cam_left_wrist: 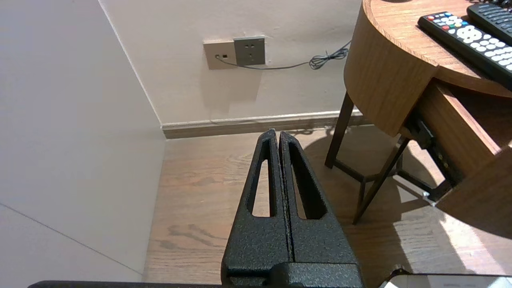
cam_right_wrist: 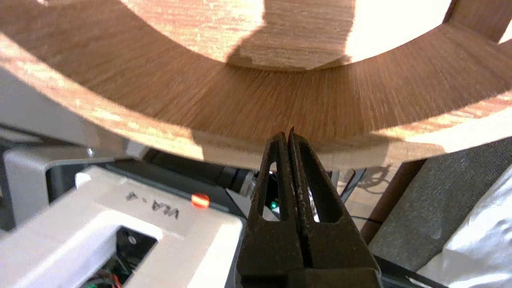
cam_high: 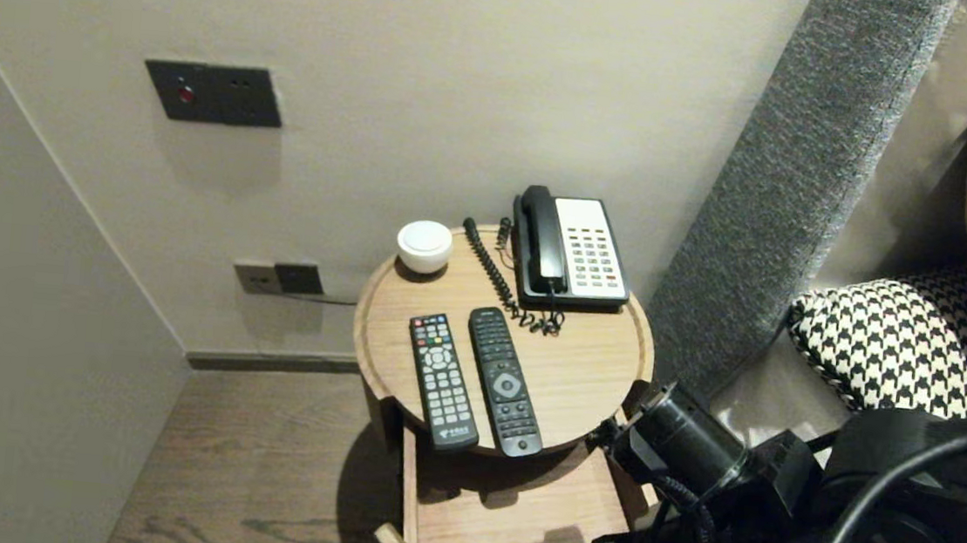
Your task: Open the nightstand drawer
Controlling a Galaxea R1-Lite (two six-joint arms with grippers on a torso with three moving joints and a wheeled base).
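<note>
Beige walls and a wooden floor are framing a round bedside table, whose drawer is standing pulled out beneath the top. The right gripper is hanging low at the drawer, its fingers pressing together with nothing between them. The drawer's curved front is lying directly ahead of the fingertips, very close; whether the tips are touching the wood cannot be told. Past that front, farther ahead of the fingertips, the drawer's brightly lit inside is showing. On the table top, higher than the right fingers and well apart from them, a remote with coloured keys and a darker remote are lying side by side, with a telephone and a small white round object sitting farther back. The left gripper is hanging parked over the floor, its fingers pressing together on nothing, tips pointing toward the skirting board; the table is standing off to the fingers' side, well apart
</note>
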